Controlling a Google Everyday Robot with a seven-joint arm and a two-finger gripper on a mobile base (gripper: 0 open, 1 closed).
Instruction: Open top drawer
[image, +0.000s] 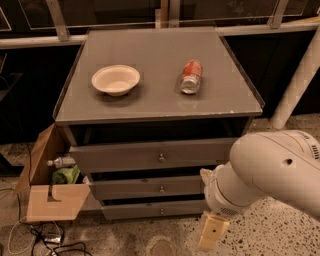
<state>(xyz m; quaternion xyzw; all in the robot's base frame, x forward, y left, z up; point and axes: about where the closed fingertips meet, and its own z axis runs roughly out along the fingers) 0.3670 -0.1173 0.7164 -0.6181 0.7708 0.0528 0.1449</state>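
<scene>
The top drawer (125, 157) is the widest grey front of three on the cabinet, with a small brass knob (161, 158) at its centre. A dark gap shows between it and the cabinet top (150, 102). Two narrower grey drawer fronts with knobs sit below it. My gripper (212, 233) hangs from the large white arm (270, 170) at the lower right. It is in front of the cabinet's right side, below and to the right of the top drawer's knob, at about the level of the lowest drawer, touching nothing.
A white bowl (115, 79) and a red can (191, 76) lying on its side rest on the cabinet top. An open cardboard box (50, 200) with a bottle and green item stands at the left. Cables (50, 242) lie on the floor. A white post (297, 80) stands at the right.
</scene>
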